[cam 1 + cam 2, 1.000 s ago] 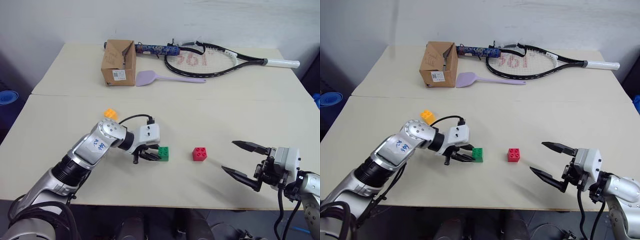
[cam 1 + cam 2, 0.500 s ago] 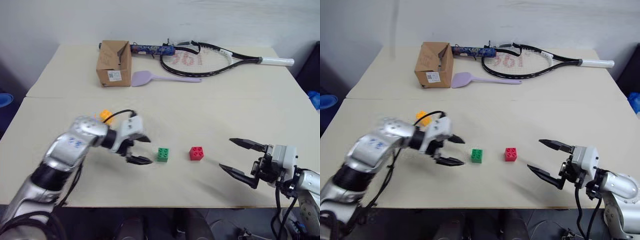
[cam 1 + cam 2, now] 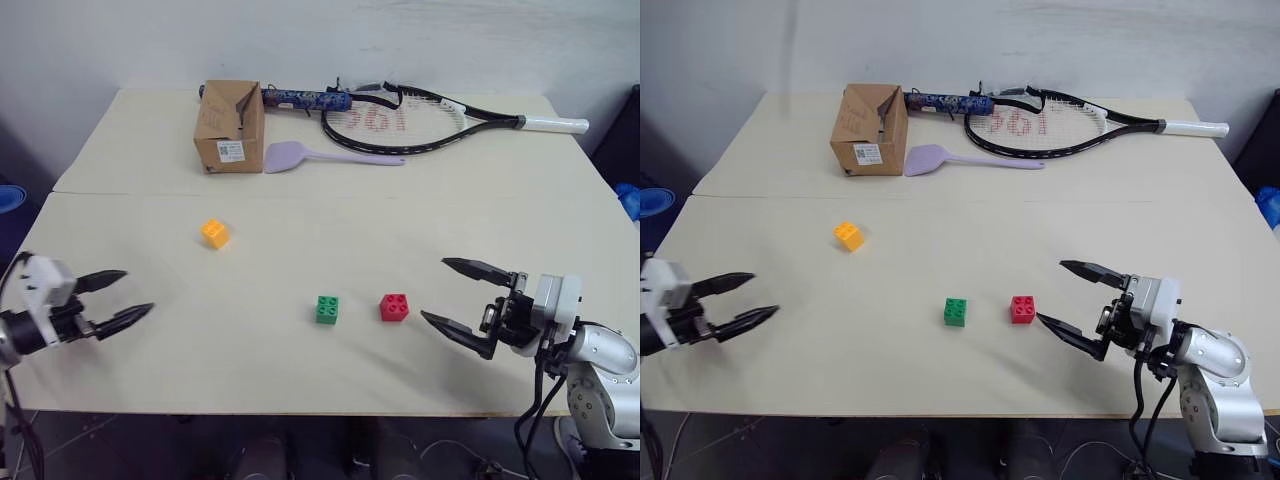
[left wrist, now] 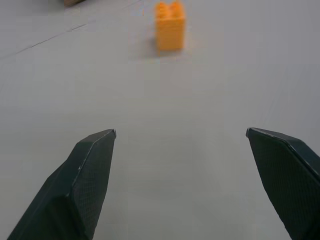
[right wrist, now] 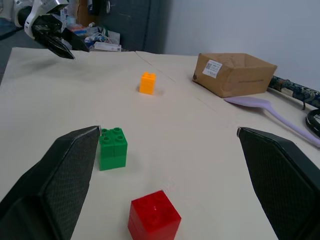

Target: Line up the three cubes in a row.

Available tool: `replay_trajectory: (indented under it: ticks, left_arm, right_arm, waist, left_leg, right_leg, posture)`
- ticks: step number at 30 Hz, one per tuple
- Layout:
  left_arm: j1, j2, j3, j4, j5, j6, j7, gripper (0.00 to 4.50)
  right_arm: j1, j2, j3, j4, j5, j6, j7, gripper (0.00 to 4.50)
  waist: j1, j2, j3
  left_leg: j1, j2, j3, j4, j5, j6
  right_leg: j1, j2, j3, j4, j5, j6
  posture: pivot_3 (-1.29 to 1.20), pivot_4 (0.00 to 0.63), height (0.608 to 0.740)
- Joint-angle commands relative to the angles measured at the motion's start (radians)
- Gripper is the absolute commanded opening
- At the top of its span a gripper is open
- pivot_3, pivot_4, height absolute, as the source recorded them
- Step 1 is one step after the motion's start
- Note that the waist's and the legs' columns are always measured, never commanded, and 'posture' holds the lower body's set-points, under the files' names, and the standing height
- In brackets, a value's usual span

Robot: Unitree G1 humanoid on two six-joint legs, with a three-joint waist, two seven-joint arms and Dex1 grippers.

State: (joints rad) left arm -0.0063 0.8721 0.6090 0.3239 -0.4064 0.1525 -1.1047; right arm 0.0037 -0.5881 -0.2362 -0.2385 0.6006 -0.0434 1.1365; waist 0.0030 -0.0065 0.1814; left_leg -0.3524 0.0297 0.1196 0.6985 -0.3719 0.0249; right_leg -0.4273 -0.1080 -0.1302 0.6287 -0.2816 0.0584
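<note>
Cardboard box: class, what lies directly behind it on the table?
Behind the cardboard box a rolled-up patterned umbrella pokes out; its end shows just past the box's left side.

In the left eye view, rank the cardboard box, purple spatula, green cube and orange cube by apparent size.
1. Purple spatula: longest, though thin.
2. Cardboard box: bulkiest; the order of these two depends on length versus bulk.
3. Green cube and orange cube: alike; green sits nearer the camera, so no ranking.
</note>
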Motion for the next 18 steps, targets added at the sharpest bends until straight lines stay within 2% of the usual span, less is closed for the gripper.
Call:
replay_trajectory:
  ticks: [1,6,10,14,15,18]
  left_arm:
    - [-0.032,-0.001,0.01,-0.025,-0.025,0.007,0.047,4.36]
    - [-0.217,-0.048,-0.088,-0.056,-0.035,0.089,0.143,4.36]
    - [-0.447,-0.115,-0.268,0.081,0.063,0.13,0.217,4.36]
    - [-0.575,-0.17,-0.347,0.224,0.126,0.079,0.265,4.36]
    - [-0.597,-0.185,-0.372,0.248,0.141,0.067,0.263,4.36]
    - [-0.635,-0.204,-0.416,0.315,0.177,0.031,0.266,4.36]
  right_arm:
    - [-0.026,0.002,0.005,-0.038,0.011,0.001,-0.019,4.5]
    - [-0.056,0.003,0.027,-0.05,0.006,0.022,-0.055,4.5]
    - [-0.075,0.007,0.052,-0.066,0.001,0.052,-0.088,4.5]
    - [-0.07,0.015,0.074,-0.093,0.002,0.075,-0.118,4.5]
    - [-0.066,0.017,0.077,-0.103,0.003,0.082,-0.127,4.5]
    - [-0.058,0.017,0.08,-0.122,0.002,0.094,-0.144,4.5]
  waist:
    - [0.001,0.0,0.0]
    - [0.014,-0.001,-0.001]
    - [0.021,-0.001,-0.001]
    - [0.011,-0.002,-0.001]
    - [0.008,-0.002,-0.001]
    - [0.0,-0.002,-0.001]
  left_leg:
    - [0.0,0.0,0.0,0.0,0.0,0.0]
    - [0.0,-0.001,0.0,0.0,0.0,0.0]
    - [0.0,-0.003,0.001,0.001,0.001,0.001]
    - [0.0,-0.002,0.004,0.0,0.0,0.0]
    - [-0.001,-0.001,0.004,0.0,0.0,0.0]
    - [0.0,0.0,0.004,0.001,0.0,0.0]
  right_leg:
    - [0.0,0.0,0.0,0.0,0.0,0.0]
    - [0.0,-0.001,-0.001,0.002,0.0,0.0]
    - [0.0,-0.001,-0.001,0.007,0.0,0.0]
    - [-0.001,0.003,-0.001,0.007,0.0,0.001]
    - [-0.002,0.009,-0.001,0.007,0.0,0.001]
    - [-0.002,0.009,-0.001,0.007,0.0,0.001]
  posture:
    - [0.0,0.15,0.74]
    - [0.0,0.15,0.74]
    - [0.0,0.15,0.74]
    - [0.0,0.15,0.74]
    - [0.0,0.15,0.74]
    - [0.0,0.15,0.74]
